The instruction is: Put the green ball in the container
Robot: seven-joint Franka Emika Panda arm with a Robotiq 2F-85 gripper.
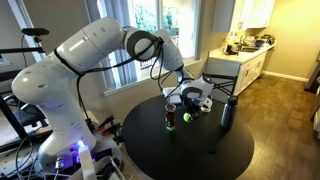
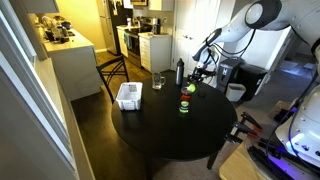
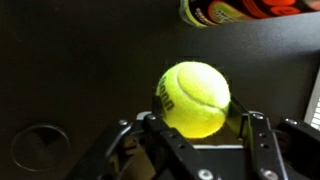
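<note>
I read the gripper (image 3: 199, 120) clamped on the green ball (image 3: 194, 98), near the dark can (image 3: 215, 10). The ball's dark print is illegible. Both exterior views show the container (image 2: 128, 96), well apart.

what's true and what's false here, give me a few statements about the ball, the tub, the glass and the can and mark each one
1. The green ball is already in the container. False: the green ball sits between the fingers of the gripper, away from the container across the table.
2. The table is round and dark. True: the table shows so in both exterior views.
3. The drinking glass lies on its side. False: the drinking glass stands upright, near the container.
4. The small dark can stands close to the ball. True: the small dark can shows just beyond the ball in the wrist view.
</note>
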